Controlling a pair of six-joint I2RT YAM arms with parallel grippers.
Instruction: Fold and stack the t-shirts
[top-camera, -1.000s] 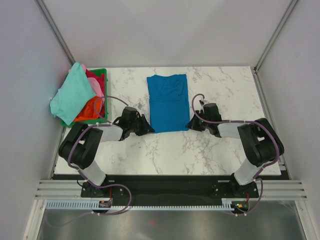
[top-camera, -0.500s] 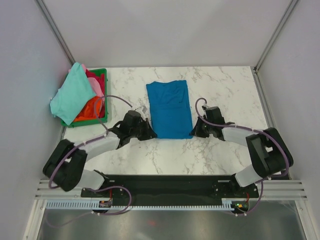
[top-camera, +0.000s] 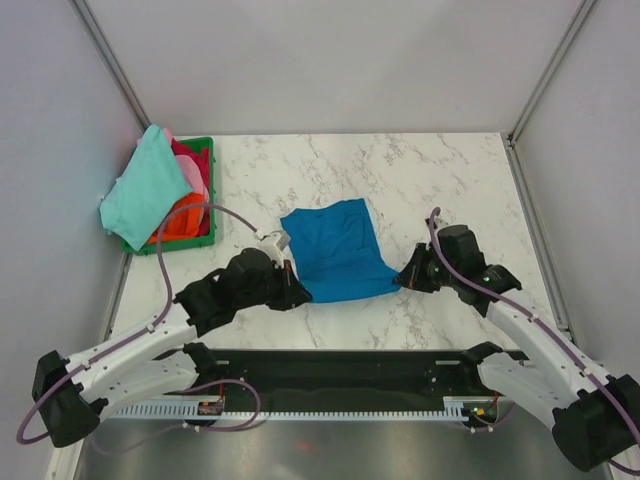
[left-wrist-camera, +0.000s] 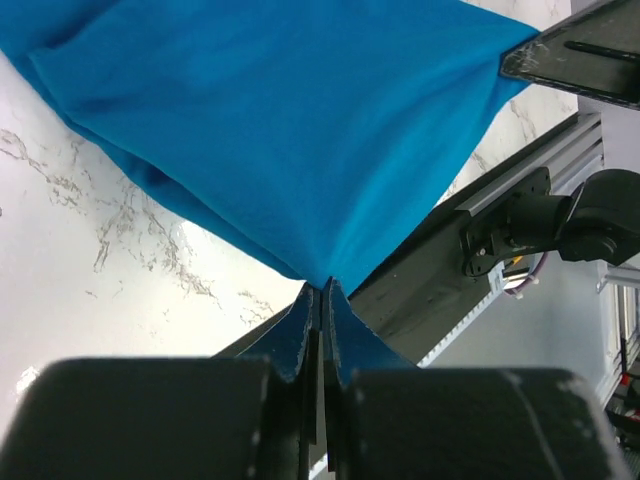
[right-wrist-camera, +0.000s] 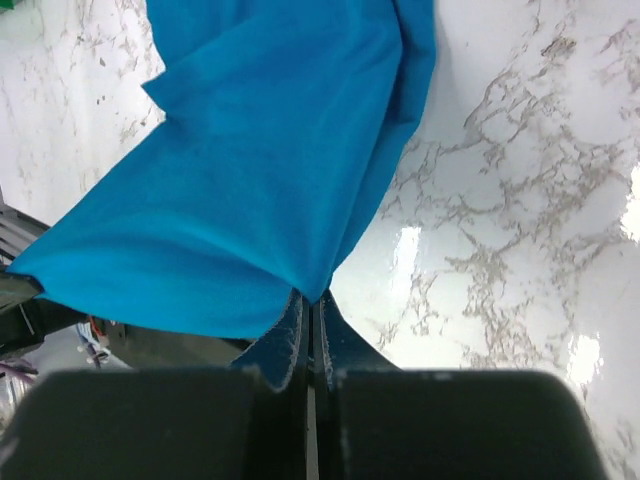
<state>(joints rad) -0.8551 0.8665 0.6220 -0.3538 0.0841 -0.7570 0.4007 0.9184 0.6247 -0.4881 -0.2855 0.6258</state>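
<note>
Two near corners of the blue t-shirt, mid-frame on the worktop, are clamped, one in the left pincer, one in the right pincer; other t-shirts heap the green basket, upper left.

Bright blue t-shirt: folded lengthwise into a narrow panel, mid-table, skewed slightly. The far part lies on the marble and the near edge is raised. Its two near corners are pinched, one in the closed left gripper, the other in the closed right gripper, with the cloth spread between them. Other shirts sit unfolded, heaped in the green basket at far left: mint-green t-shirt draped on top and over the left rim, with pink, magenta and orange-red cloth showing beside it.
</note>
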